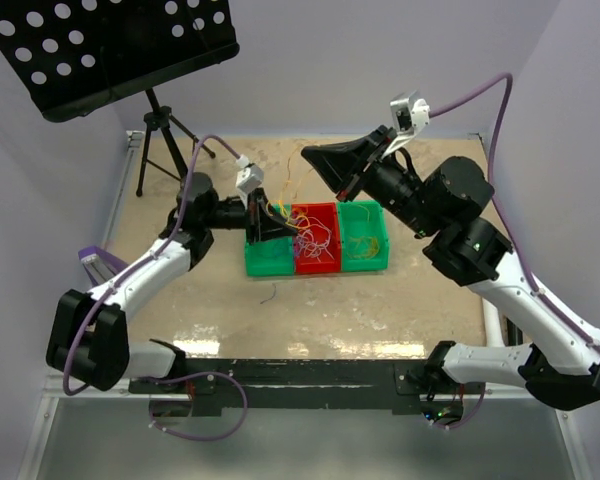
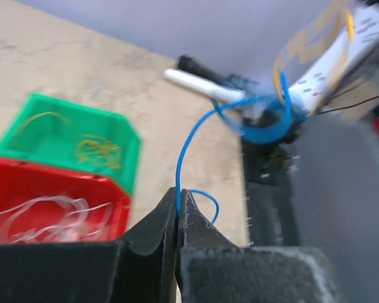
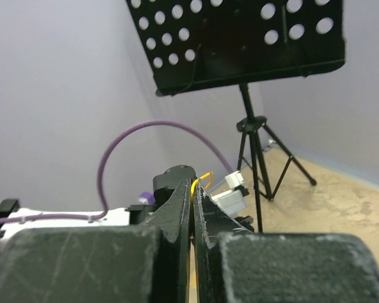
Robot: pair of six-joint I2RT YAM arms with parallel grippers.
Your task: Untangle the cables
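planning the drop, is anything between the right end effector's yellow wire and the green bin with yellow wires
Nothing visible does. The right end effector, shut on the yellow wire, sits behind the red bin; that green bin is open-topped, and the left end effector is over the leftmost bin.

Bright, even light falls from above. A pale glare streak lies on the beige tabletop [image 1: 360, 310] on the near side of the row of green and red plastic bins [image 1: 317, 245]. In the left wrist view those bins and everything beyond them are smeared with blur.
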